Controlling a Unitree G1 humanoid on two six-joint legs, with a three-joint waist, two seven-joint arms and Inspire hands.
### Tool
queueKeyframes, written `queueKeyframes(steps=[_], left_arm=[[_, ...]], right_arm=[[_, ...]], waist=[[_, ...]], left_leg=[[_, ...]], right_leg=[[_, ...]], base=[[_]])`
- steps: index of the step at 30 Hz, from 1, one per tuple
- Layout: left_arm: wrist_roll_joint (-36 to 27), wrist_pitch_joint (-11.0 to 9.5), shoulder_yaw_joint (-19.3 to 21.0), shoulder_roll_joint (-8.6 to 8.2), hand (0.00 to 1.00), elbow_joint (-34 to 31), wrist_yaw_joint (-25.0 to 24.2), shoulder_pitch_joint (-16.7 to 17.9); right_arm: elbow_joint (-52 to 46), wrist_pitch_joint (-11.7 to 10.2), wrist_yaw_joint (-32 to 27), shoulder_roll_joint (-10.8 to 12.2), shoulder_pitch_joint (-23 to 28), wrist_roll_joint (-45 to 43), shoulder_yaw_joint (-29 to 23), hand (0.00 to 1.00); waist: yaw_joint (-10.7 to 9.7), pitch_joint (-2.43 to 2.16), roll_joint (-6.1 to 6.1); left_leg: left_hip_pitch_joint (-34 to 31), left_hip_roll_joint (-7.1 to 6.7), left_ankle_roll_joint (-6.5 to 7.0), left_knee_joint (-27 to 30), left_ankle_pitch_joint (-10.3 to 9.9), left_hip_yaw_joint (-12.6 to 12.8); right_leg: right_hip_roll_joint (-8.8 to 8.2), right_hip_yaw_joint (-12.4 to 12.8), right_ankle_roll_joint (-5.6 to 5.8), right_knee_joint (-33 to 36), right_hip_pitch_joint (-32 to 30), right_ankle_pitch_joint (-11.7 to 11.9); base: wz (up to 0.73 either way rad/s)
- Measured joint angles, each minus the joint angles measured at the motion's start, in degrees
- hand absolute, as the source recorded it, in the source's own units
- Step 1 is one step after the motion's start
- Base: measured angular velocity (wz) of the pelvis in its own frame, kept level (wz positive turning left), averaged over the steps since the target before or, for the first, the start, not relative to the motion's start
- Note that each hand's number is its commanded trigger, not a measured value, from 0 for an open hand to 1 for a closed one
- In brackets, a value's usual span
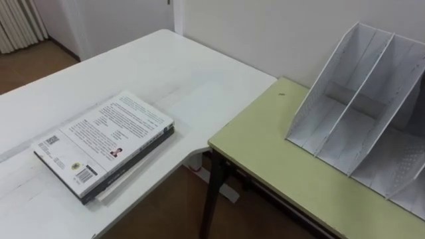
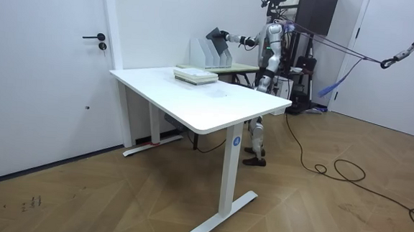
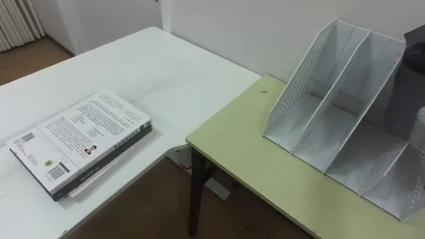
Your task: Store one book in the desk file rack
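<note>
A white mesh file rack (image 3: pixel 332 106) with upright dividers stands on the green desk (image 3: pixel 265 166), against the wall. Its visible slots hold nothing. In the room view my right hand (image 2: pixel 230 37) reaches toward the room view's left. It is shut on a dark book (image 2: pixel 216 35), held tilted just above the rack (image 2: pixel 209 55). The same dark book (image 3: pixel 415 73) shows at the right edge of the right eye view, behind the rack's rightmost divider. A stack of books (image 1: pixel 106 143) with a white printed cover on top lies flat on the white table (image 1: pixel 166 73).
The white table and the green desk meet at a corner with a gap of wooden floor (image 1: pixel 166 206) below. I stand at the green desk's side, with the wall (image 1: pixel 279 33) close behind the rack. A door (image 2: pixel 52 63) is at the room view's left.
</note>
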Motion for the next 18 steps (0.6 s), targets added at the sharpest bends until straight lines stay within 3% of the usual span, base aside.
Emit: queueKeyframes(steps=[10, 18], left_arm=[[-0.03, -0.26, -0.02, 0.00, 0.00, 0.10, -0.03, 0.00], [-0.03, -0.26, 0.04, 0.00, 0.00, 0.11, -0.14, -0.05]], right_arm=[[0.24, -0.11, 0.01, 0.08, 1.30, 0.11, 0.01, 0.00], [0.21, -2.57, -1.21, 0.08, 1.29, -0.15, 0.00, 0.00]], waist=[[0.95, 0.01, 0.01], [1.37, 0.05, -0.02]], left_leg=[[0.38, -0.05, -0.01, 0.24, 0.00, -0.03], [0.20, -0.06, -0.02, 0.18, -0.01, -0.34]], right_leg=[[0.03, -0.01, -0.29, -0.79, 0.98, 0.22], [0.04, -0.06, -0.28, -0.75, 1.00, 0.26]], base=[[-0.02], [0.00]])
